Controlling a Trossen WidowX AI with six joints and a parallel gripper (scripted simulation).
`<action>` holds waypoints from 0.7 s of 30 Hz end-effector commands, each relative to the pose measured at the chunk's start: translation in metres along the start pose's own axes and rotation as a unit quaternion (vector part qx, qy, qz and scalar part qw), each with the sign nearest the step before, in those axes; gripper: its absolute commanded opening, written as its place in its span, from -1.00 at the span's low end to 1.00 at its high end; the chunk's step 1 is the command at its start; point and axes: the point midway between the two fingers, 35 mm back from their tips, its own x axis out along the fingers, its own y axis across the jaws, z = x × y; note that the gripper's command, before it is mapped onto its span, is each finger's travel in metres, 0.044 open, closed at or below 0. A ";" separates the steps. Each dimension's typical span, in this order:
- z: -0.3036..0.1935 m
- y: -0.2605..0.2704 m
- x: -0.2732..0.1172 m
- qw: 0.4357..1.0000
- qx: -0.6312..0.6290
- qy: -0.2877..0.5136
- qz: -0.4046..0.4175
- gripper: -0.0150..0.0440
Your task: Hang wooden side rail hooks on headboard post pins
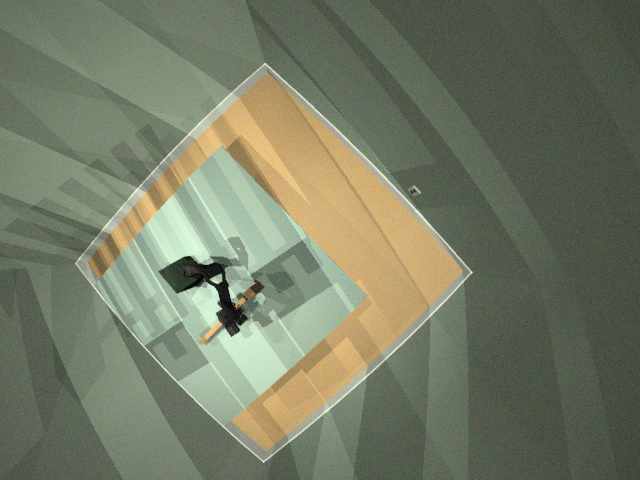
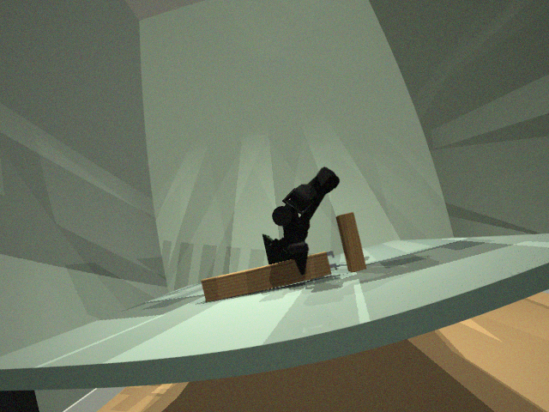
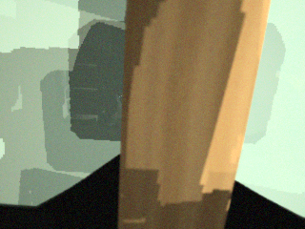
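The wooden side rail (image 1: 209, 333) (image 2: 239, 282) (image 3: 181, 105) is a long plank standing on edge. Its far end is at the table top at left in the exterior view. Two small grey steel hooks (image 2: 332, 260) stick out of its other end, one above the other, with a narrow gap to the post. The headboard post (image 1: 256, 287) (image 2: 351, 243) stands upright beyond them; its slot and pins are hidden. My gripper (image 1: 231, 317) (image 2: 301, 264) (image 3: 158, 162) is shut on the rail, nearer the hook end. Whether the rail's hook end touches the table is too small to tell.
The pale green table (image 1: 258, 222) (image 2: 213, 341) carries the arm, rail and post. The arm's dark base plate (image 1: 178, 276) is at the table's left part in the top view. Patchy shadows lie around the post and gripper.
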 end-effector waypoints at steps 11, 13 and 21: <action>0.001 0.004 -0.009 1.000 -0.003 -0.002 0.009 -0.49; 0.001 0.004 -0.009 1.000 -0.003 -0.002 0.009 -0.49; 0.001 0.004 -0.010 1.000 -0.003 -0.002 0.009 -0.49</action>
